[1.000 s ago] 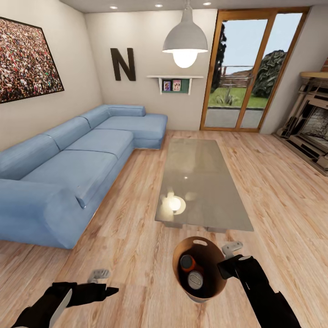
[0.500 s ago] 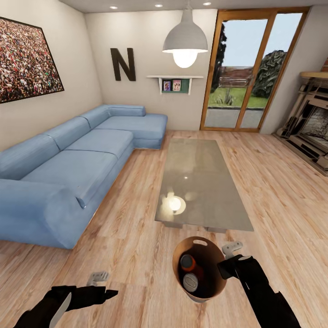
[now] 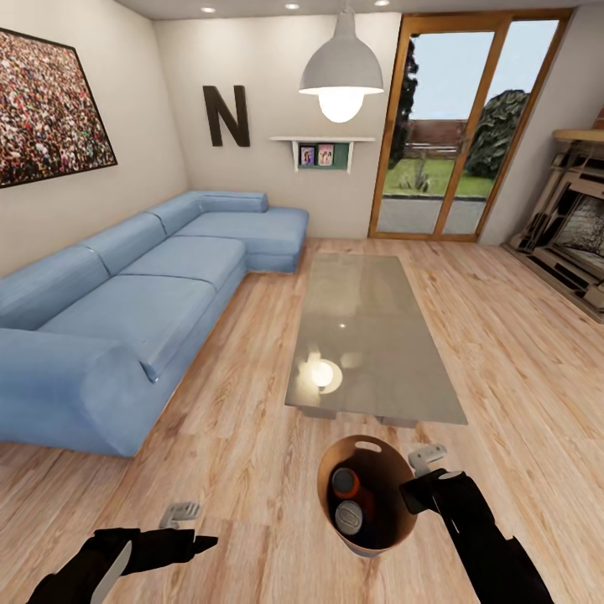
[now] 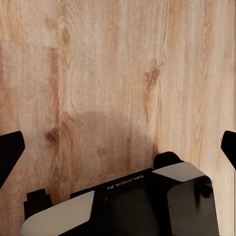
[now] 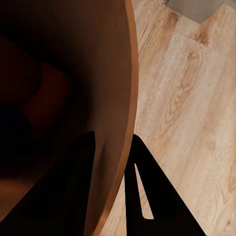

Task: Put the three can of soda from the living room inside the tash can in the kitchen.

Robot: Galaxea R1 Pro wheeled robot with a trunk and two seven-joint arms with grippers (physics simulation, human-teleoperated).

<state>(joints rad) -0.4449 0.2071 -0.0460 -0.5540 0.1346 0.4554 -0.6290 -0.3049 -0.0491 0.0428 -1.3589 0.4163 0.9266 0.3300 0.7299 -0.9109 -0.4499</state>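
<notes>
The tash can [image 3: 398, 503], copper-brown inside, hangs just above the wood floor in front of the glass table. My right gripper [image 3: 411, 493] is shut on its rim, one finger inside the wall and one outside, as the right wrist view shows on the tash can wall [image 5: 110, 88]. Inside lie cans of soda: an orange one [image 3: 344, 482] and one showing a silvery end [image 3: 349, 518]. The bin's depth is dark in the right wrist view. My left gripper [image 3: 204, 544] hovers low over the floor at the left, open and holding nothing, its fingertips [image 4: 11, 149] wide apart.
A long blue corner sofa [image 3: 126, 310] fills the left side. The low glass table [image 3: 369, 335] stands just ahead of the bin. Wood-framed glass doors [image 3: 453, 134] are at the back, with a fireplace [image 3: 579, 235] to the right. Plank floor [image 3: 520, 369] lies open on the right.
The silvery-ended can has slid a little to the left inside the bin. My left arm has dropped slightly. The right gripper keeps its hold on the rim.
</notes>
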